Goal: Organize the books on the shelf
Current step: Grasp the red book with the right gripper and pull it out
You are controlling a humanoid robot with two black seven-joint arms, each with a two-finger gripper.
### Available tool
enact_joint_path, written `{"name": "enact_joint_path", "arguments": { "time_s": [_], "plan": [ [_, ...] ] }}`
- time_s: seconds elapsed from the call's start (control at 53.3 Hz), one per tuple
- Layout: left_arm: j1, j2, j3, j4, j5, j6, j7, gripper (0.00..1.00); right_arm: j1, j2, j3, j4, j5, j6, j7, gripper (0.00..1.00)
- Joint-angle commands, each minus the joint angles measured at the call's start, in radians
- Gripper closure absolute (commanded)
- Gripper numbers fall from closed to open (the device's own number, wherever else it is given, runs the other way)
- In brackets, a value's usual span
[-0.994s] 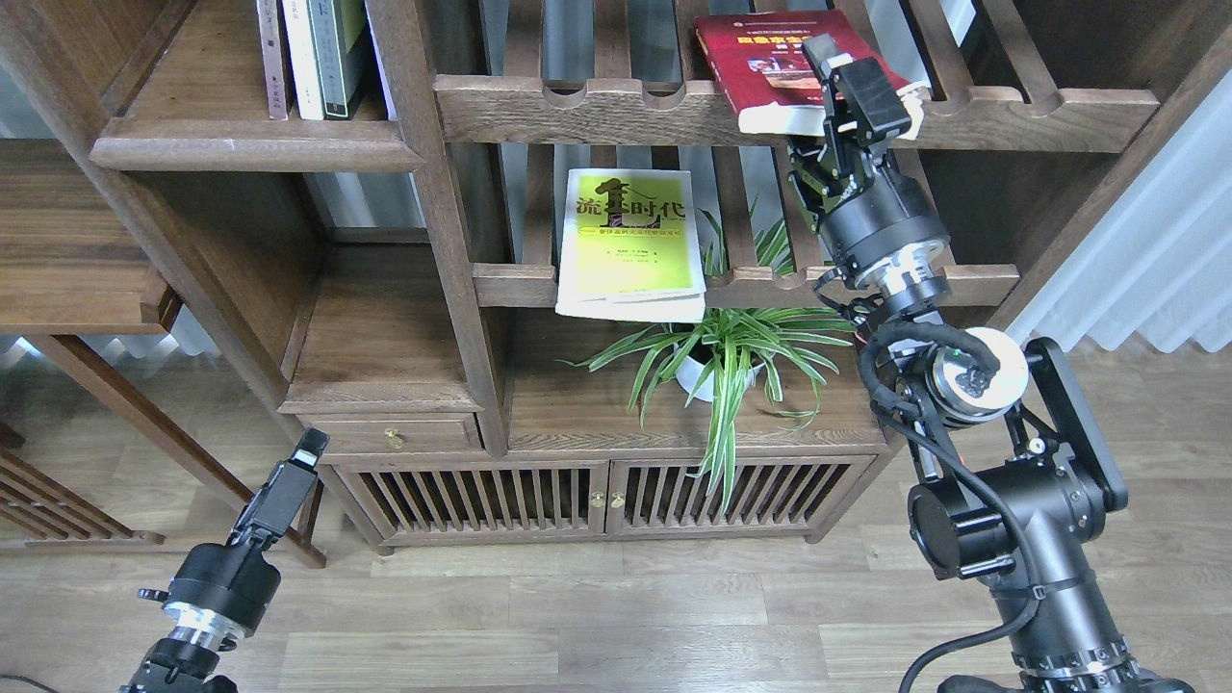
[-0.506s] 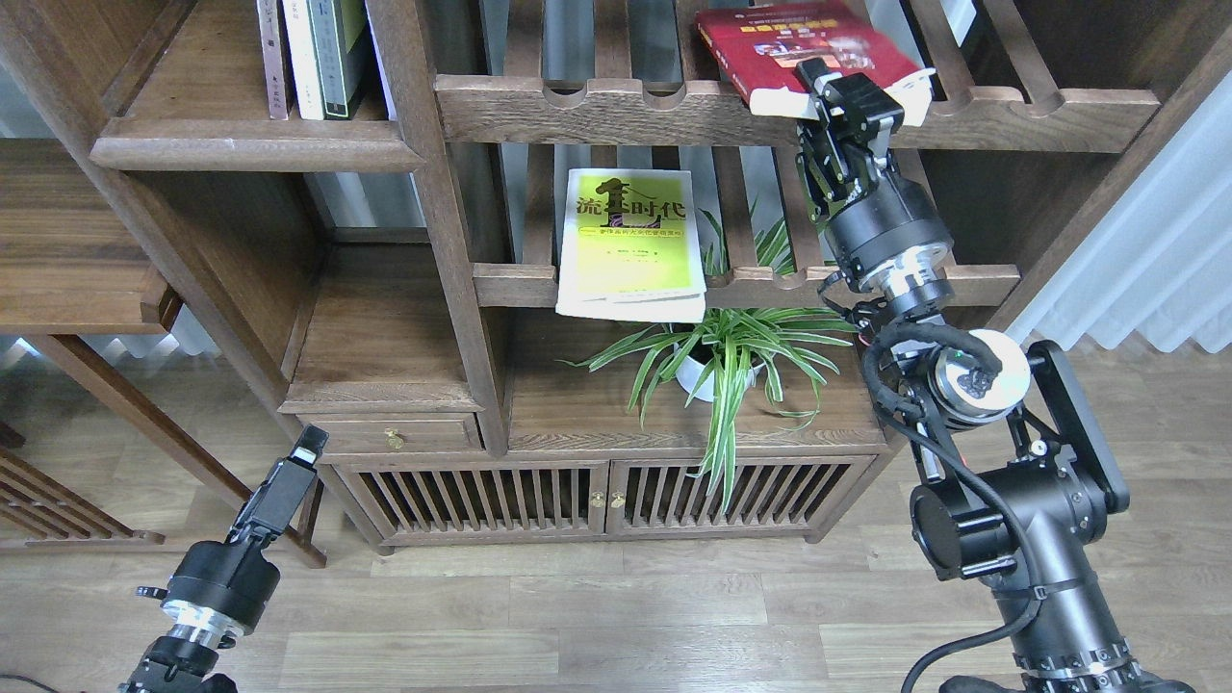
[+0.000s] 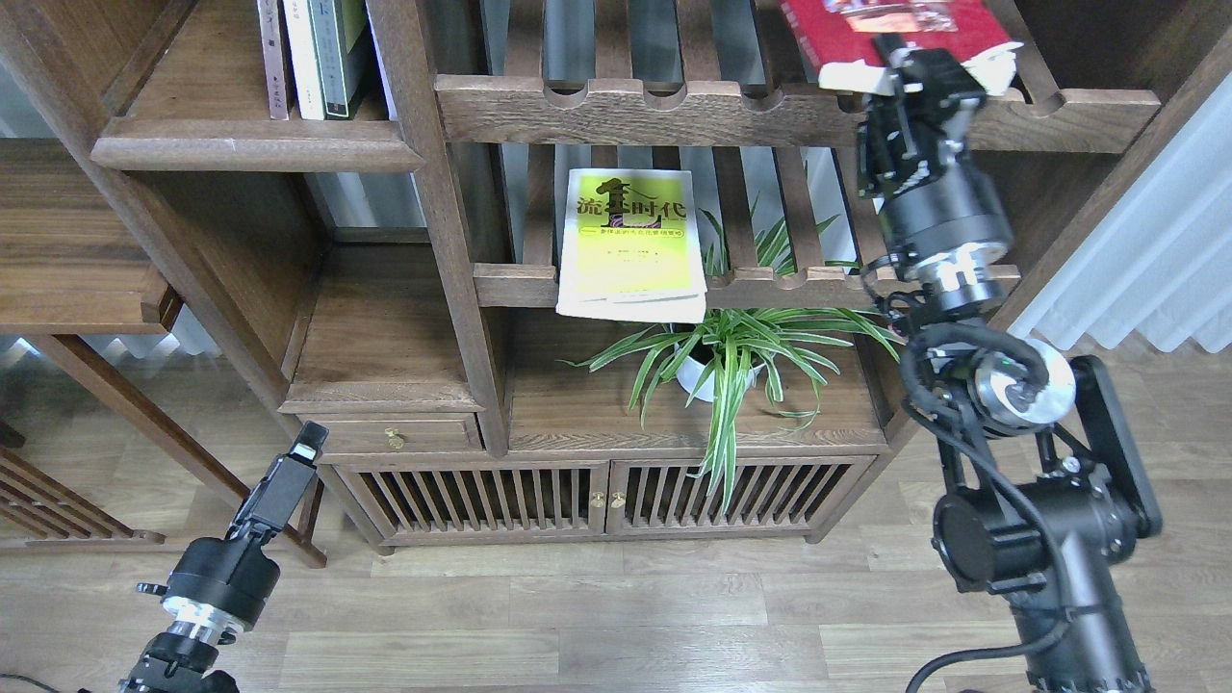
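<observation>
The red book sits at the top right of the view, above the upper slatted rack, with its pale page edge facing the camera and its far part cut off by the frame. The right gripper meets that near edge from below and in front; its fingers seem to be clamped on the book's edge, though they are dark and partly seen end-on, so the grip itself is hard to make out. The right arm rises to it from the lower right corner, past a silver joint beside the cabinet.

The yellow-green book lies flat on the lower slatted rack, left of centre, its white-bordered cover facing up and its near edge overhanging the front rail. Just below and to the right of it a potted plant stands on the cabinet top, its long striped leaves spreading out and reaching up through the slats.

At the upper left, the solid shelf with the rounded front lip carries a few upright books standing side by side against the post.

The left gripper hangs low at the lower left, in front of the cabinet's drawer corner and well apart from every book; it holds nothing, and its fingers cannot be told apart from this angle.
</observation>
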Motion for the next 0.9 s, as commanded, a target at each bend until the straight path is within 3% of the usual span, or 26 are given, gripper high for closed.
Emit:
{"name": "enact_joint_path", "arguments": {
  "time_s": [0.0,0.113,0.281,0.506,0.882],
  "plan": [
    [0.000,0.000,-0.001,0.000,0.000,0.000,-0.003,0.00,-0.104,0.000,0.021,0.028,0.063,0.130,-0.004,0.89],
    [0.002,0.000,-0.002,0.000,0.000,0.000,-0.004,0.00,-0.181,0.000,0.030,0.029,0.127,0.262,-0.004,0.89],
    [0.000,0.000,-0.006,0.002,0.000,0.000,-0.004,0.00,-0.281,0.000,0.038,0.028,0.192,0.381,-0.005,0.89],
    [0.002,-0.002,-0.006,0.002,0.000,0.000,-0.004,0.00,-0.411,0.000,0.032,0.028,0.225,0.475,-0.013,0.89],
    [0.018,-0.015,0.024,0.005,-0.054,0.000,-0.009,0.00,-0.594,-0.025,-0.011,0.012,0.268,0.484,-0.039,0.85]
  ]
}}
